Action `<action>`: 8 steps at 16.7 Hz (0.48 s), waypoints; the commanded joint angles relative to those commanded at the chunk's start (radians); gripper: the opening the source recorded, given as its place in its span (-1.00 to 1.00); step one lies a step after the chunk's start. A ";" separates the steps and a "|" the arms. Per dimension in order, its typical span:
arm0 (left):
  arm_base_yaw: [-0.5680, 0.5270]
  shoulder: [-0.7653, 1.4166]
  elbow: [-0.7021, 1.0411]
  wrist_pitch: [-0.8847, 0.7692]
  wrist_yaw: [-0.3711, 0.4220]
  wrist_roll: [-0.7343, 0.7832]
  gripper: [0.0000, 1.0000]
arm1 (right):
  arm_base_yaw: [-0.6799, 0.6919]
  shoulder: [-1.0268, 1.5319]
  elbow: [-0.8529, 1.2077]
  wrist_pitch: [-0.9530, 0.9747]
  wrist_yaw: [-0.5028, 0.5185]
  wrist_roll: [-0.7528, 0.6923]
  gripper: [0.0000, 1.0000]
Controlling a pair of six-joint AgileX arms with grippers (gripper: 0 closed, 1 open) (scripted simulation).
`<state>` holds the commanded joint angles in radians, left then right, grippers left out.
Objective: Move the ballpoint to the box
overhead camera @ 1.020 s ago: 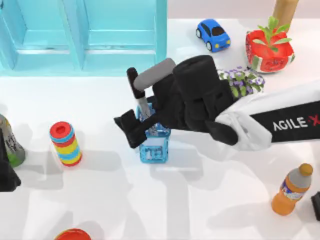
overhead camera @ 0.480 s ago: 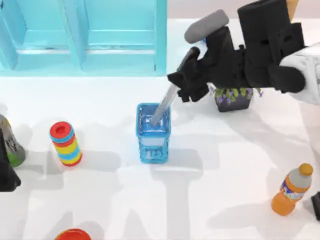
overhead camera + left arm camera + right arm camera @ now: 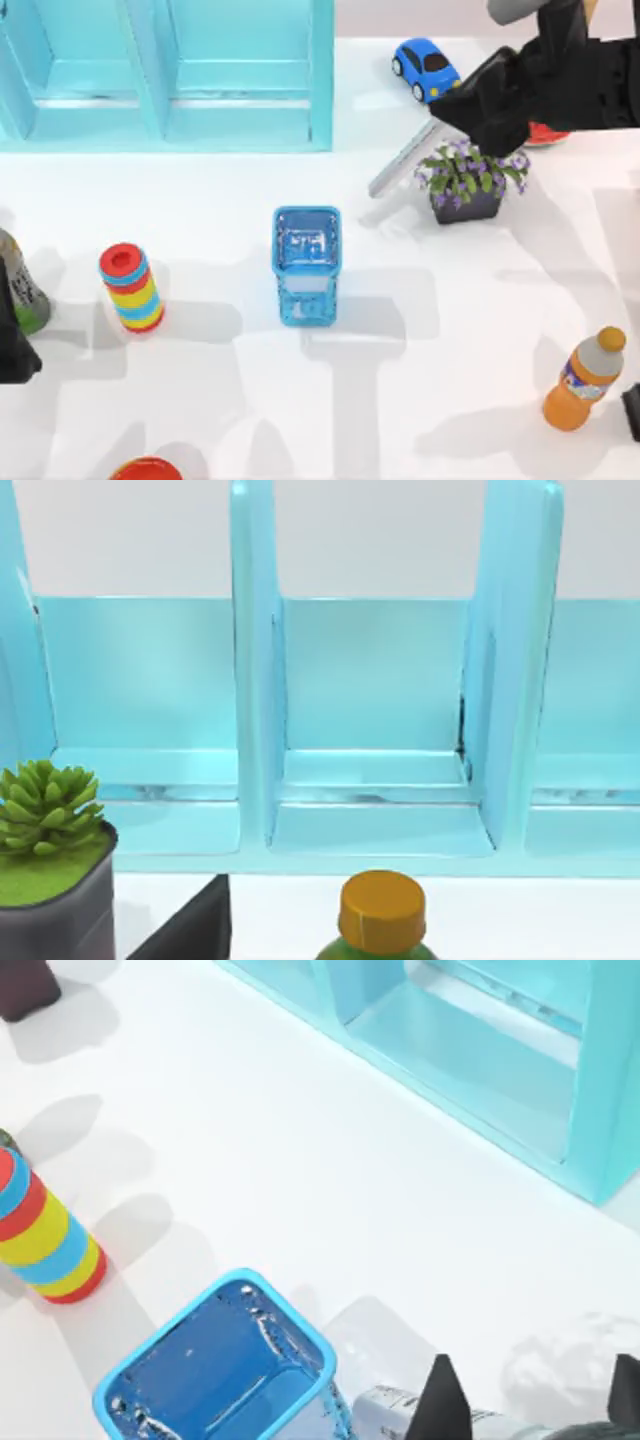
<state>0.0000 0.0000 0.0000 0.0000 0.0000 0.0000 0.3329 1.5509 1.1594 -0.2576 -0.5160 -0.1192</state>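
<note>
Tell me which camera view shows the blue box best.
The top view: the blue box stands whole at the table's middle, its open top visible. The right wrist view shows its rim and inside, cut off. The left wrist view faces the shelf.

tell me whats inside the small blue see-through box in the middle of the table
Small blue see-through box: only its glossy blue floor shows. The grey-barrelled ballpoint hangs outside it from the right gripper.

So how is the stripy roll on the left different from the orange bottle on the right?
The stripy roll is a straight cylinder banded in red, yellow and blue with a red top; the orange bottle is orange below with a patterned label and a clear grey upper part, narrows at the shoulder and has an orange cap. The roll stands near the table's left side, beside the blue box; the bottle stands alone near the right edge. Both stand upright on the white table, and neither is held.
</note>
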 joint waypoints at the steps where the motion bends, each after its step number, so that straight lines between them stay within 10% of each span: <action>1: 0.000 0.000 0.000 0.000 0.000 0.000 1.00 | 0.000 0.000 0.000 0.000 0.000 0.000 -1.00; 8: 0.000 0.000 0.000 0.000 0.000 0.000 1.00 | -0.158 -0.018 0.061 -0.167 0.032 -0.130 -1.00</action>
<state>0.0000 0.0000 0.0000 0.0000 0.0000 0.0000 0.1745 1.5331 1.2201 -0.4250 -0.4843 -0.2495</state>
